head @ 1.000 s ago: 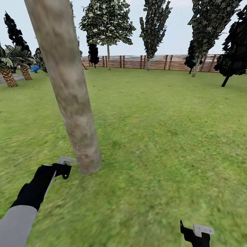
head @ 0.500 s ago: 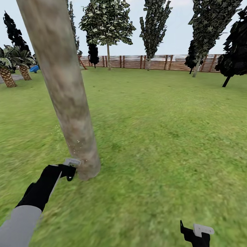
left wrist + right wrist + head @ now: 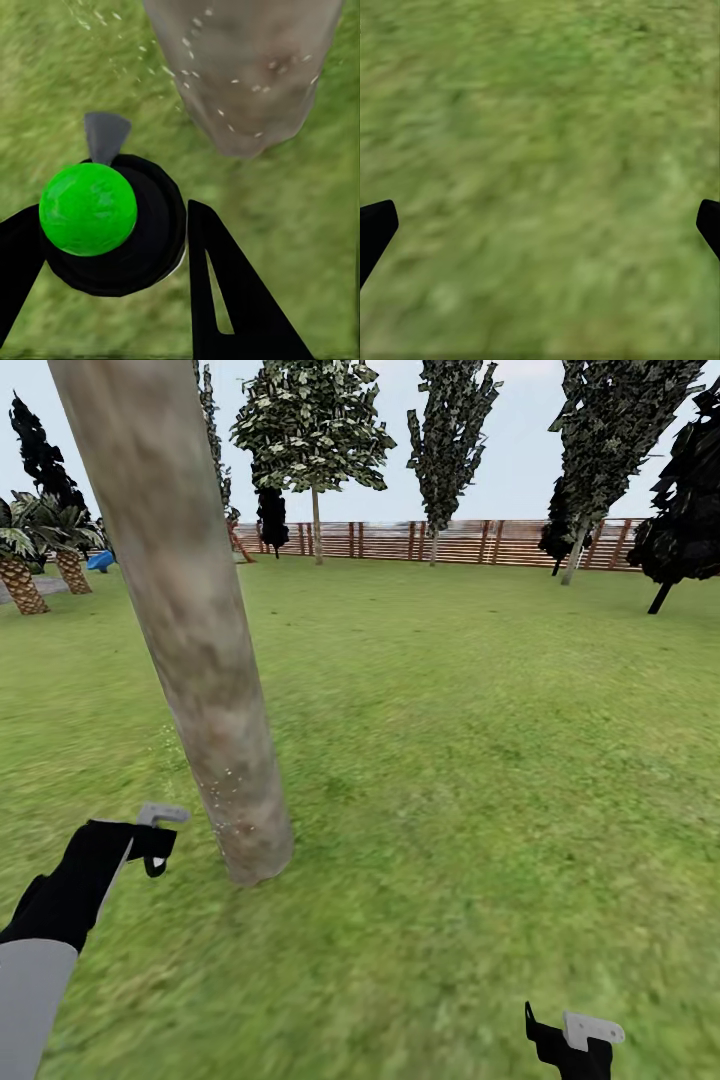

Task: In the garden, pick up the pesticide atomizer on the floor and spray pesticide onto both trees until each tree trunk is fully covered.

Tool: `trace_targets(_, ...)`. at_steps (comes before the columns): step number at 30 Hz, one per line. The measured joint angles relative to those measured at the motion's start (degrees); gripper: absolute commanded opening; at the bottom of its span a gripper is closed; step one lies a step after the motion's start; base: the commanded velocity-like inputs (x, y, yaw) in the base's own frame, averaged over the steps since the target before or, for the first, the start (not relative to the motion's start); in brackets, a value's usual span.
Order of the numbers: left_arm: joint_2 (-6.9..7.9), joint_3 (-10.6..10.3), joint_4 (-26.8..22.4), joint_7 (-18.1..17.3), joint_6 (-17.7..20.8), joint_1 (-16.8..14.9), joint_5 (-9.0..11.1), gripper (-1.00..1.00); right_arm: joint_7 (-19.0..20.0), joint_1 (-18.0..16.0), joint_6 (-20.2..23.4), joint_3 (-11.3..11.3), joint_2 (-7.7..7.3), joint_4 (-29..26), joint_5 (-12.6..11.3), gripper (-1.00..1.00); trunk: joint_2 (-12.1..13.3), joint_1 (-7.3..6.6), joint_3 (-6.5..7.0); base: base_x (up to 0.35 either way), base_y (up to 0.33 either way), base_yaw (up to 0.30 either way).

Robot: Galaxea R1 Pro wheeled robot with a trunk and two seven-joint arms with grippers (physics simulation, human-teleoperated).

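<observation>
- Pinching the pesticide atomizer (image 3: 105, 225), the left gripper (image 3: 150, 840) aims at the tree trunk (image 3: 190, 620); spray may miss higher bark.
- Right gripper (image 3: 540, 225), fingers spread, hangs idle over grass (image 3: 480, 740).

Overall light: bright, even, flat daylight; no single source can be told.
Sky (image 3: 400, 490): pale and hazy, no glare.
Shadows: none cast on the lawn (image 3: 480, 740); the tree trunk (image 3: 190, 610) has only soft mottled shading.
Far trees (image 3: 685, 510): some foliage renders almost black.
Head view sharpness: grass is smeared and blurry up close, and the fence (image 3: 450, 540) is slightly soft.
Wrist views: grass (image 3: 540, 165) heavily blurred; pale specks (image 3: 225, 112) remain distinct.
Edge distortion: the trunk leans noticeably.
</observation>
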Motion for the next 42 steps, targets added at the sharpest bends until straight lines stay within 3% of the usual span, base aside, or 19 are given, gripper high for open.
trace_targets(8,0.03,-0.3,4.3,-0.1,-1.9,3.1,0.3,-1.00,0.0,0.0,0.0,0.0,0.05,0.0,0.0,1.00,0.0,0.00,0.00,0.000,0.000,0.000)
trace_targets(14,-2.51,-2.2,3.9,0.0,-2.0,3.2,0.4,-1.00,0.0,0.0,0.0,0.0,0.09,0.0,0.0,1.00,0.0,0.00,0.00,0.000,0.000,0.000)
trace_targets(19,-2.97,-1.9,3.7,0.8,-1.8,3.3,0.5,-1.00,0.0,0.0,0.0,0.0,0.16,0.0,0.0,1.00,0.0,0.00,0.00,0.000,-0.058,0.001)
trace_targets(22,-4.73,-1.7,3.1,1.1,-1.6,3.3,0.8,-1.00,0.0,0.0,0.0,0.0,0.24,0.0,0.0,1.00,0.0,0.00,0.00,0.000,-0.238,0.138)
trace_targets(24,-6.13,-1.6,2.7,3.5,-1.6,3.4,0.3,-1.00,0.0,0.0,0.0,0.0,0.26,0.0,0.0,1.00,0.0,0.00,0.00,0.000,-0.264,0.251)
trace_targets(26,-7.48,-1.6,2.4,9.5,-1.8,5.1,0.6,-1.00,0.0,0.0,0.0,0.0,0.26,0.0,0.0,1.00,0.0,0.00,-0.01,0.000,-0.269,0.193)
trace_targets(27,-8.28,-1.5,1.8,10.7,-1.8,5.6,0.8,-1.00,0.0,0.0,0.0,0.0,0.26,0.0,0.0,1.00,0.0,0.00,0.00,0.000,-0.270,0.041)
trace_targets(29,-9.01,-1.0,-0.3,11.4,-1.9,5.9,0.6,-1.00,0.0,0.0,0.0,0.0,0.26,0.0,0.0,1.00,0.0,0.00,0.00,0.000,-0.270,0.014)
trace_targets(37,-9.38,-0.8,-1.0,11.6,-2.0,8.0,0.6,-1.00,0.0,0.0,0.0,0.0,0.24,0.0,0.0,1.00,0.0,-0.02,0.00,0.093,-0.270,0.002)
trace_targets(42,-9.32,5.3,-1.0,11.6,-2.3,8.1,0.4,-1.00,0.0,0.0,0.0,0.0,0.25,0.0,0.0,1.00,0.0,0.00,0.00,0.037,-0.270,0.025)
